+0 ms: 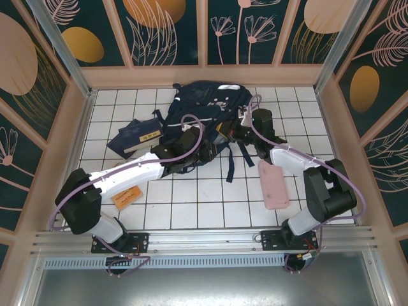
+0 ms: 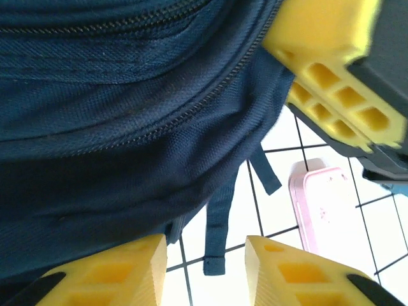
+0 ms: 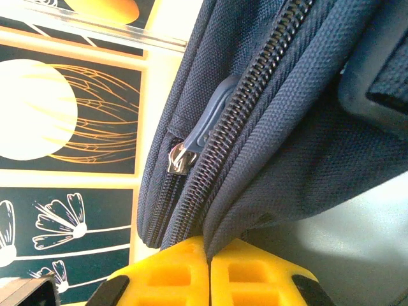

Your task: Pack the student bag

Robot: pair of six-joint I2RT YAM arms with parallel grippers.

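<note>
The student bag (image 1: pixel 201 111) is a large navy backpack lying at the back middle of the tiled table. My left gripper (image 1: pixel 204 148) hovers at its near edge, open. In the left wrist view a loose navy strap end (image 2: pixel 217 236) dangles between the spread yellow fingers (image 2: pixel 127 268) of the left gripper (image 2: pixel 207 245), ungripped, with the bag's fabric (image 2: pixel 127 127) above. My right gripper (image 1: pixel 239 124) is at the bag's right side. In the right wrist view the right gripper (image 3: pixel 209 245) is shut on a fold of bag fabric beside a zipper (image 3: pixel 255 95) and its grey-blue pull (image 3: pixel 197 134).
A flat pink case (image 1: pixel 274 185) lies right of centre, also seen as the pink case (image 2: pixel 331 204) near the right arm's yellow fingers (image 2: pixel 331 76). A navy book (image 1: pixel 141 137) lies left of the bag. An orange card (image 1: pixel 126 196) sits near the left arm. Patterned walls enclose the table.
</note>
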